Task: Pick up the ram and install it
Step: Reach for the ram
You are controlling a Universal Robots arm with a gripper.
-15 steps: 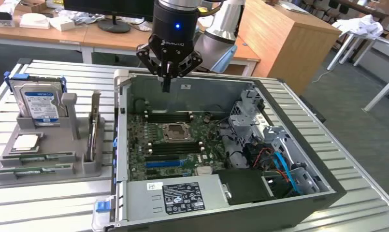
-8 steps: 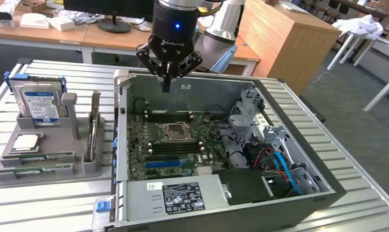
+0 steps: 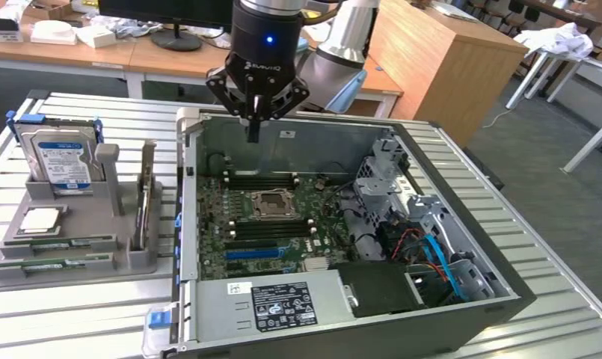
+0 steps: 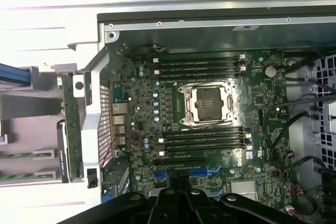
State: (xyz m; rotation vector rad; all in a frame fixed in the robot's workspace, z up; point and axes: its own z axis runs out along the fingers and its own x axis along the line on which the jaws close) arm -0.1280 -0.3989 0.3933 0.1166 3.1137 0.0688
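My end effector hung pinched shut over the case's 12 o'clock edge; ram sat in the tray at 9 o'clock.

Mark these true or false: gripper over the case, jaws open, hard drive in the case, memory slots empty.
1. The gripper hangs over the open computer case. True.
2. Its jaws stand wide open. False: they are shut.
3. The hard drive sits inside the case. False: it stands in the grey holder beside the case.
4. The memory slots beside the CPU socket look empty. True.
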